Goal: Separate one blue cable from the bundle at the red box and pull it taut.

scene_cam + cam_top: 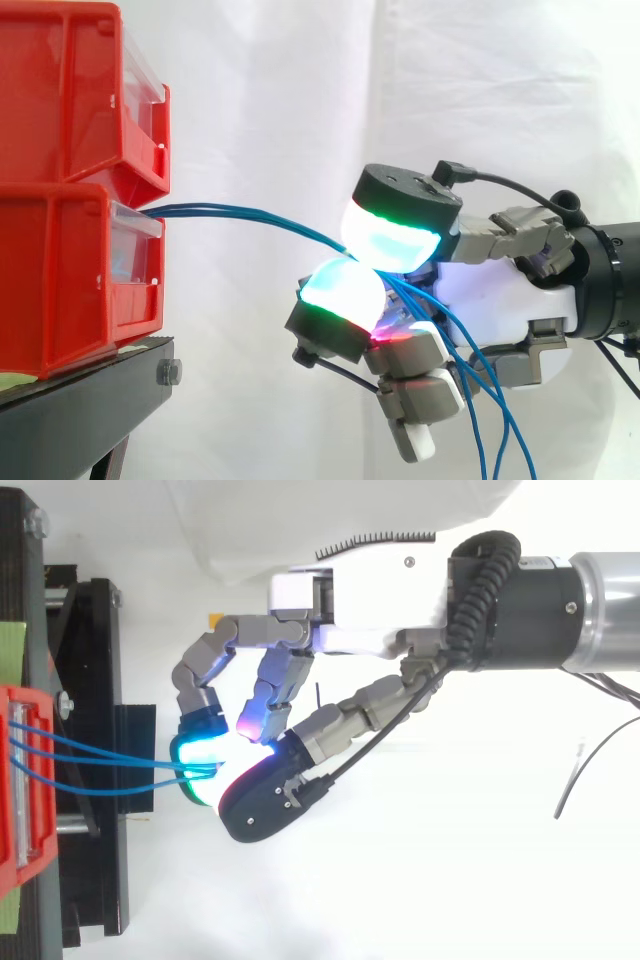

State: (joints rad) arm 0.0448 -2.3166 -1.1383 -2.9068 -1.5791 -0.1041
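Several thin blue cables [250, 215] leave the front of the lower red box [60, 280] and run right in a slight upward arch to my hand [500, 285]. Two glowing cyan-green pads [390, 235] close on the strands, one above and one below. Past the pinch the cables hang down in loose loops [485, 400] under the palm. From above, three strands [110, 760] fan out of the red box [25, 780] and meet at the pads of the hand [370, 600]. I cannot tell how many strands lie inside the pinch.
A second red box [70, 90] is stacked on the lower one. Both rest on a black stand [90, 390] with a bolt at its front edge. A white curtain hangs behind. A thin black wire [590, 770] lies at the right in the top view.
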